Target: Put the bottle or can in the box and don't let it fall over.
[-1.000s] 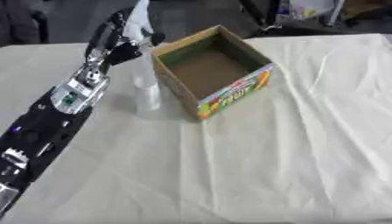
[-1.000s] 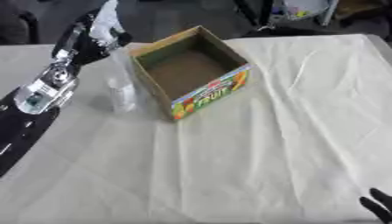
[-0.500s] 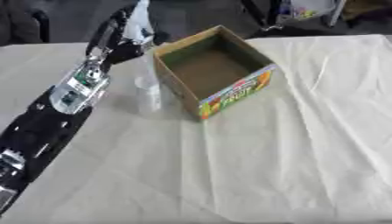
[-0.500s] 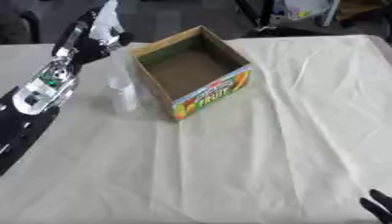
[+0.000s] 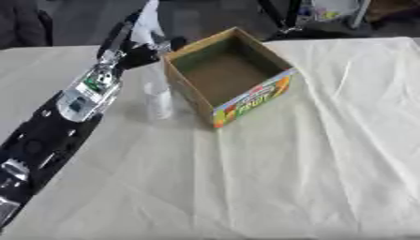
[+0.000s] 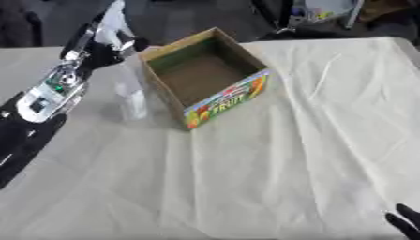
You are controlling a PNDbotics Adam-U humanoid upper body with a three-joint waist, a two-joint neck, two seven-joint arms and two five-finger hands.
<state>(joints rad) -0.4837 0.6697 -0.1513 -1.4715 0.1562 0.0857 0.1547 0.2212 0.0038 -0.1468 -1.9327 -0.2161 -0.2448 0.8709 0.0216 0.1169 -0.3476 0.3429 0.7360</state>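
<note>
The clear bottle [image 5: 158, 96] stands upright on the surface [image 5: 287, 178], just beside the box [image 5: 229, 77] at its 9 o'clock. The left robot hand [image 5: 141, 47] sits at the bottle's top (grip state hidden, cannot tell). This looks like the grasping step; next, lift it straight and lower it into the box.

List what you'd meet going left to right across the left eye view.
Robot's black and silver left arm → clear plastic bottle standing on the cloth → open cardboard box with a fruit label → bare cream tablecloth.
</note>
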